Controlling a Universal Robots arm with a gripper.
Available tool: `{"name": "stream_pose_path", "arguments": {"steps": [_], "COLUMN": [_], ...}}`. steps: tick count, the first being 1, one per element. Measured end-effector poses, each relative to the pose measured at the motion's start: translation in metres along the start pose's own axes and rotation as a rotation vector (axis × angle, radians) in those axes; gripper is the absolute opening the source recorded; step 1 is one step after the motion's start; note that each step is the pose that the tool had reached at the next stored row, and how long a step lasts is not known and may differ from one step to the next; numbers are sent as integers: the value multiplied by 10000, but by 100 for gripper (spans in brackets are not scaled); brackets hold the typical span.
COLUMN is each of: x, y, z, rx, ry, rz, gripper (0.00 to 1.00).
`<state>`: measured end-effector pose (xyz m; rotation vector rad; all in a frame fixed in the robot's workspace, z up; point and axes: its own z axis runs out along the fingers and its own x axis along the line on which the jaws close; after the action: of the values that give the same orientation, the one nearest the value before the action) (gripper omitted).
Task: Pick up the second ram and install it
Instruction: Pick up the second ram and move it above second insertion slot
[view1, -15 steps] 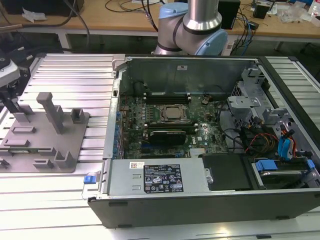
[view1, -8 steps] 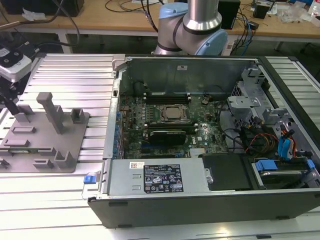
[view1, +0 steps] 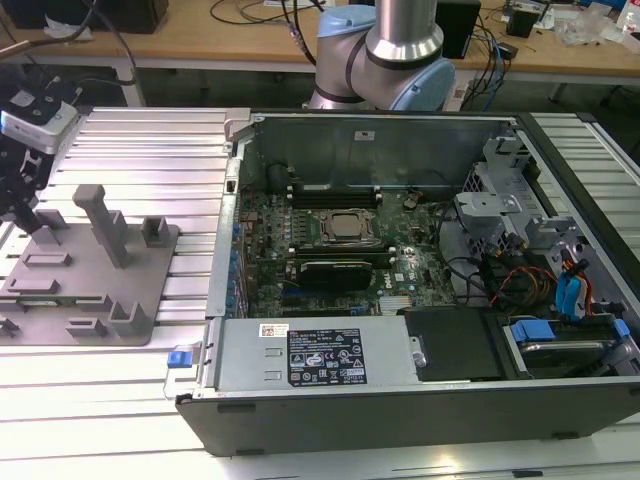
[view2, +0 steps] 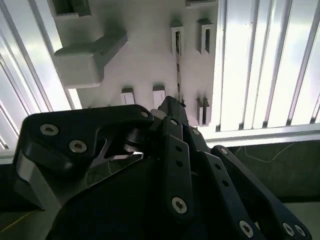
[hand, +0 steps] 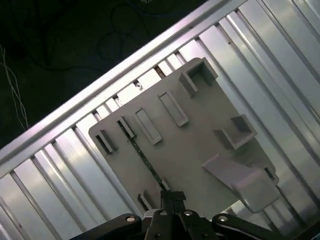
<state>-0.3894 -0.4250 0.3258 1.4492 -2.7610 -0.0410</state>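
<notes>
Black gripper (hand: 170, 196) links fill the foreground in both wrist views, with the two fingers drawn together at their tips (view2: 171, 103). They are clenched on one end of the second ram (hand: 142, 152). This is a thin, dark stick seen edge-on (view2: 177, 70). It stands on its long edge on a grey holder plate (hand: 200, 135) and runs straight away from the fingertips. Its far end sits by a small upright bracket (hand: 126, 128) on the plate. The stick is thus grasped while it stands on the plate.

The plate (view2: 145, 45) also carries several shallow rectangular sockets (hand: 173, 108) and a tall slanted post (hand: 240, 177), which stands well apart from the stick. The plate rests on a ribbed aluminium table (hand: 75, 165).

In the exterior view the gripper (view1: 22, 205) hangs at the far left edge of the exterior view, over the left side of the holder plate (view1: 90, 300). The slanted post (view1: 105, 225) rises just beside it, toward the exterior view's right. An open computer case (view1: 400, 400) lies well apart, on the exterior view's right. Inside it, a square silver processor (view1: 347, 227) sits near the middle of the board, with long black memory slots (view1: 335, 190) just beyond it. The arm's pale blue and silver base (view1: 400, 40) stands behind the case.
</notes>
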Motion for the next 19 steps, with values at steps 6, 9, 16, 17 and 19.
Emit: {"name": "stream_pose_path", "arguments": {"steps": [6,9,16,17,19], "x": [0,0,0,1,11], "y": [-1,-2,-1,1,16], "z": [43,56,79,82,88], "rx": [18,23,36,36,37], "ry": [74,97,145,144,144], "rz": [-2195,-2864,-4289,-4289,-4287], "gripper": [8,8,8,8,8]}}
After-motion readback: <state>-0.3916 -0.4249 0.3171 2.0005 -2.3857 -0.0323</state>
